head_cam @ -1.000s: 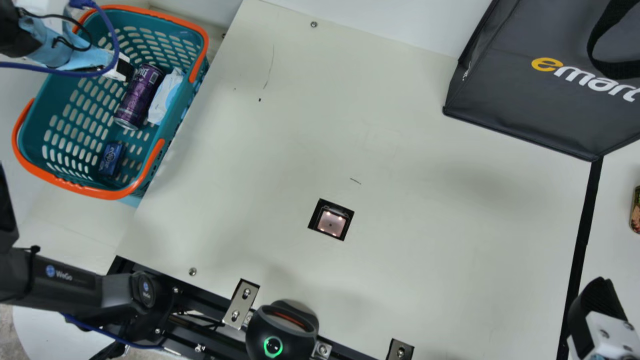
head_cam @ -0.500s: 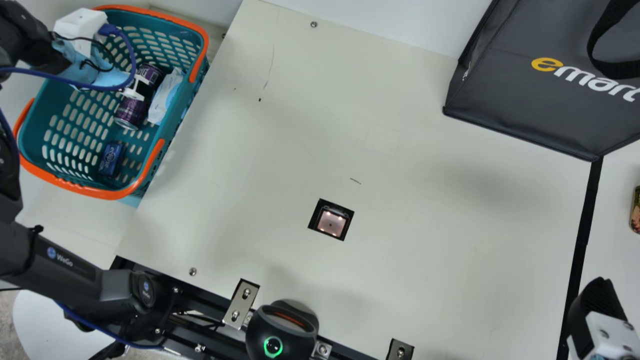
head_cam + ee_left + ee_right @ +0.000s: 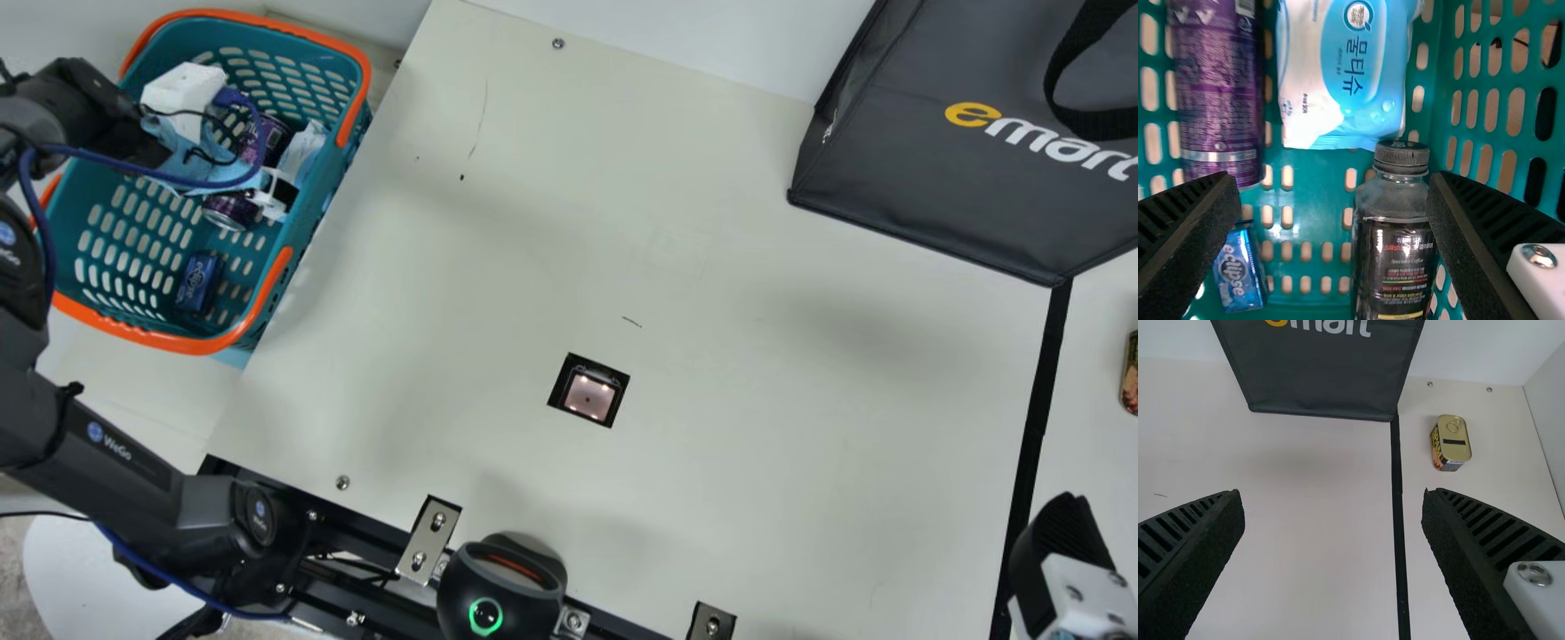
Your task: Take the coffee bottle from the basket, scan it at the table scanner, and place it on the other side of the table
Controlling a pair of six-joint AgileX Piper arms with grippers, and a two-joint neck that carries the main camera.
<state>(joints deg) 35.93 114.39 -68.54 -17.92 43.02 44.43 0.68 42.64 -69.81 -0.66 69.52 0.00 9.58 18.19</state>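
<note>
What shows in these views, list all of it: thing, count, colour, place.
Coffee bottle: one, dark with black cap, in the basket, cap toward the wet wipes.
Can: one, purple, in the basket.
Wet wipes: one pack, white and blue, beside the can.
Small packet: one, blue, in the basket.
Basket: one, teal with orange, main view's upper left.
Table scanner: one, black, set in the table.
Table: one, cream, centre.
Bag: one, dark grey, upper right.
Strip: one, black, along the table's right.
Tin: one, gold-lidded, right of the strip.
Device: one, black, green ring, near edge.
Left gripper: one, black, open, over the basket.
Right gripper: one, black, open, lower right.
</note>
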